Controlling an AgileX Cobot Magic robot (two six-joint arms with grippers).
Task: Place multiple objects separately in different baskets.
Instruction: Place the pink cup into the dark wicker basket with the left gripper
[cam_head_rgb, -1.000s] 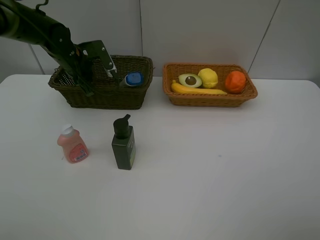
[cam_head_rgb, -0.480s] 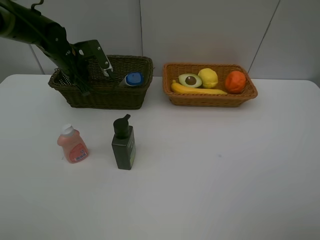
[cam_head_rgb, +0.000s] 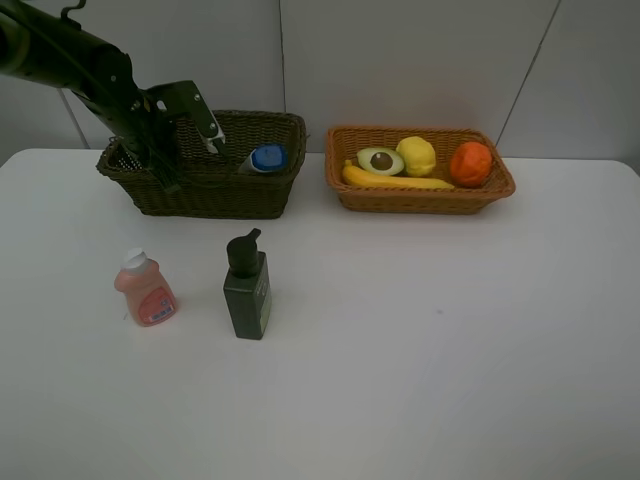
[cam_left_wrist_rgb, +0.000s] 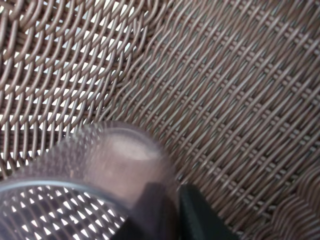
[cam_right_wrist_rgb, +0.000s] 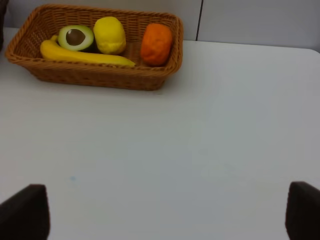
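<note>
left wrist view is cramped: the translucent pinkish cup (cam_left_wrist_rgb: 117, 165) is cut off at the frame edge, with only its ribbed wall and pale bottom showing against the weave of the dark brown-green basket (cam_left_wrist_rgb: 240, 100). one dark finger (cam_left_wrist_rgb: 200, 222) of the left gripper (cam_left_wrist_rgb: 172, 218) sits outside the cup wall and a dark shape shows through the wall from inside. whether they pinch the wall or stand just off it, i cannot tell. from the exterior high view the cup is hidden behind the arm and the basket wall.

right gripper (cam_right_wrist_rgb: 162, 212) shows only two dark tips at the frame corners, spread wide over bare desk with nothing between them.

the white desk (cam_head_rgb: 420, 340) is plain and matte, with a pale panelled wall (cam_head_rgb: 420, 60) behind it.

the dark basket stands at the desk's far edge toward the left corner, with the white blue-capped bottle (cam_head_rgb: 266, 158) lying inside. beside it along the far edge, the light orange-brown basket (cam_head_rgb: 420, 200) holds the halved avocado (cam_head_rgb: 380, 160), yellow lemon (cam_head_rgb: 416, 155), orange (cam_head_rgb: 471, 163) and banana (cam_head_rgb: 395, 181). the small pink bottle (cam_head_rgb: 146, 291) and dark green pump bottle (cam_head_rgb: 247, 287) stand upright on the desk near the left edge, in front of the dark basket.
</note>
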